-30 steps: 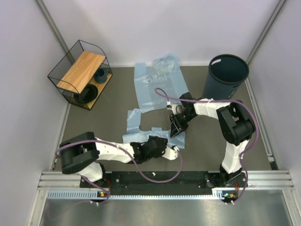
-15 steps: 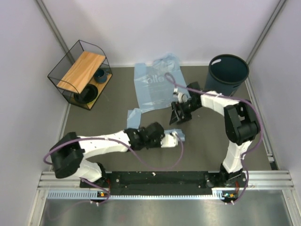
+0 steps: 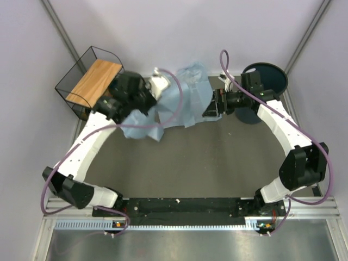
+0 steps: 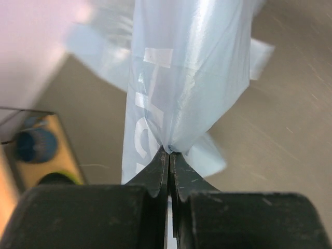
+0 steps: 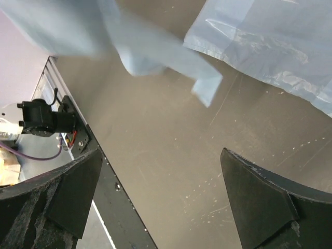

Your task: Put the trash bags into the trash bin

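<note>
My left gripper (image 3: 159, 93) is raised at the back left and shut on a bunched edge of a light-blue trash bag (image 3: 142, 128) that hangs down from it. In the left wrist view the jaws (image 4: 169, 151) pinch the film (image 4: 192, 78) at its gathered tip. A second trash bag (image 3: 187, 103) lies spread on the table behind. My right gripper (image 3: 211, 110) hovers open beside that sheet, just left of the dark trash bin (image 3: 274, 76). In the right wrist view the right gripper (image 5: 161, 181) holds nothing, with the spread bag (image 5: 270, 46) beyond it.
A black wire basket with a wooden shelf (image 3: 89, 81) stands at the back left, close to the left arm; it also shows as the basket (image 4: 36, 150) in the left wrist view. White walls close in the table on three sides. The arms' base rail (image 3: 179, 205) runs along the near edge.
The left gripper shut on a bag near the front and carried it up to the back left. The right gripper opened wide and moved back toward the bin.
</note>
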Robot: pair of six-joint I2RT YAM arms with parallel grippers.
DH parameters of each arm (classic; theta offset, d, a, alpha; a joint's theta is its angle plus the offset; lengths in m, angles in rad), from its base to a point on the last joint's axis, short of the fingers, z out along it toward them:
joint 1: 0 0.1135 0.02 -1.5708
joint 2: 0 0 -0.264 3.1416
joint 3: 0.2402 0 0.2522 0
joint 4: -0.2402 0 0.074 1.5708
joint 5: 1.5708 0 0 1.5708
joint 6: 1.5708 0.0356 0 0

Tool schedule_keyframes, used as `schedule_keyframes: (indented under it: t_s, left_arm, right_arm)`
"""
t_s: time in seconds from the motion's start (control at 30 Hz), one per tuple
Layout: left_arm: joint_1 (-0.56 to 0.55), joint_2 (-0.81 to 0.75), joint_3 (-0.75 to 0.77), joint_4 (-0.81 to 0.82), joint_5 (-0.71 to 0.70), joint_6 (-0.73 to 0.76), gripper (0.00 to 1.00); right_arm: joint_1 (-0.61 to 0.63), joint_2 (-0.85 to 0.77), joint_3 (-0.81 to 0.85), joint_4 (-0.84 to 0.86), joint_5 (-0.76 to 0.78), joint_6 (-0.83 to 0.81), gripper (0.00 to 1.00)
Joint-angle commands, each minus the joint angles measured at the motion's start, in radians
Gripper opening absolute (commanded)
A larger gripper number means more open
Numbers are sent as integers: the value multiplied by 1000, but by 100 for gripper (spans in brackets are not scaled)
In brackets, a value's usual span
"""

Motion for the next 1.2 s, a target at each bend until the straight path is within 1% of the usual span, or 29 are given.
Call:
schedule_keyframes:
  t_s: [0.0, 0.03, 0.07, 0.13, 0.17, 0.23, 0.27, 0.37, 0.47, 0.57, 0.63, 0.7, 0.77, 0.8, 0.9, 1.03, 1.17]
  left_arm:
    - [176, 69, 282, 31, -37, -2, 0]
    - [210, 102, 335, 74, -59, 1, 0]
    - [268, 124, 434, 98, -77, 7, 0]
    - [343, 185, 534, 166, -96, 19, 0]
    - [362, 207, 617, 192, -140, 48, 0]
    - [408, 248, 662, 264, -180, 91, 0]
    - [422, 256, 666, 345, -221, 133, 0]
    - [468, 283, 630, 480, -284, 240, 0]
    - [494, 331, 601, 496, -315, 320, 0]
    - [525, 377, 544, 479, -361, 358, 0]
    - [540, 406, 487, 467, -378, 357, 0]
    - [557, 440, 463, 448, -378, 322, 0]
    - [591, 477, 485, 405, -366, 270, 0]
    - [598, 518, 492, 393, -373, 265, 0]
    - [626, 567, 487, 370, -387, 253, 0]
    - [643, 609, 496, 347, -435, 237, 0]
    - [666, 635, 504, 342, -523, 198, 0]
  right_arm:
    - [-2, -22, -27, -9, -7, 1, 99]
    - [-4, -22, -31, -9, -7, 3, 99]
    - [-4, -22, -39, -9, -9, 1, 99]
    - [-2, -20, -45, -9, -15, -2, 99]
    - [-2, -20, -53, -9, -18, -4, 99]
    - [-2, -20, -59, -7, -26, -5, 99]
    - [-2, -20, -65, -7, -27, -5, 99]
    - [-2, -20, -77, -7, -29, -13, 99]
    - [-4, -23, -88, -7, -27, -20, 99]
    - [-2, -20, -96, -9, -26, -28, 99]
    - [-2, -20, -102, -7, -26, -31, 99]
    - [-2, -22, -105, -7, -26, -36, 99]
    - [-4, -22, -114, -9, -26, -39, 99]
    - [-2, -25, -117, -10, -26, -40, 99]
    - [-2, -28, -128, -9, -27, -46, 99]
    - [-2, -25, -135, -9, -30, -46, 99]
    - [-2, -22, -137, -9, -35, -50, 99]
